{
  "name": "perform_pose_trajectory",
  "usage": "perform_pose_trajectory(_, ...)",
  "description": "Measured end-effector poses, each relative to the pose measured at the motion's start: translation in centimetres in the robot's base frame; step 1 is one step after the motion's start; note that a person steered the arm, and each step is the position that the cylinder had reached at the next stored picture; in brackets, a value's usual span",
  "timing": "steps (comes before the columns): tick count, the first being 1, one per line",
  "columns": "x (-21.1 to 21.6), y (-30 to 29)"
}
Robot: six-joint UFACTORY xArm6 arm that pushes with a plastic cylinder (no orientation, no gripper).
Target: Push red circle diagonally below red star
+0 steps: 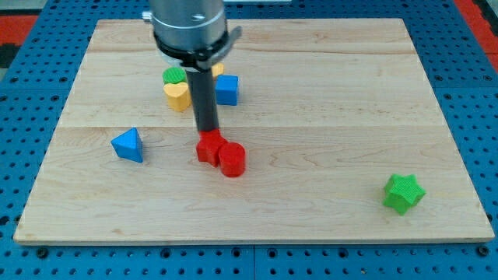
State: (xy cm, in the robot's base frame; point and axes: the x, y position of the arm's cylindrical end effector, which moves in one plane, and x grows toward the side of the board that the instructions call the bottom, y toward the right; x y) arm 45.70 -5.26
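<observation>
Red circle (232,160): near worktop centre, touching red star's lower right side; diagonally below already, by the look of it.
Worktop (327,101): wooden, carries all blocks.
Red star (208,148): just under my tip; best left unshoved.
My tip (207,131): at star's top edge; only gentle nudges advisable.
Pincer: none fitted, so no state to tell.

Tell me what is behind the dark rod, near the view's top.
Behind the rod show a green block, a yellow heart, a blue block and a yellow sliver. The rod covers their inner edges. My tip meets the red star, beside the red circle.
</observation>
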Motion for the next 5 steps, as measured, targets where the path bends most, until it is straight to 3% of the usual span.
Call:
perform_pose_trajectory(1, 1.8, 0.5)
perform_pose_trajectory(2, 2.3, -5.7)
perform_pose_trajectory(3, 2.7, -7.1)
perform_pose_trajectory(5, 4.3, -6.3)
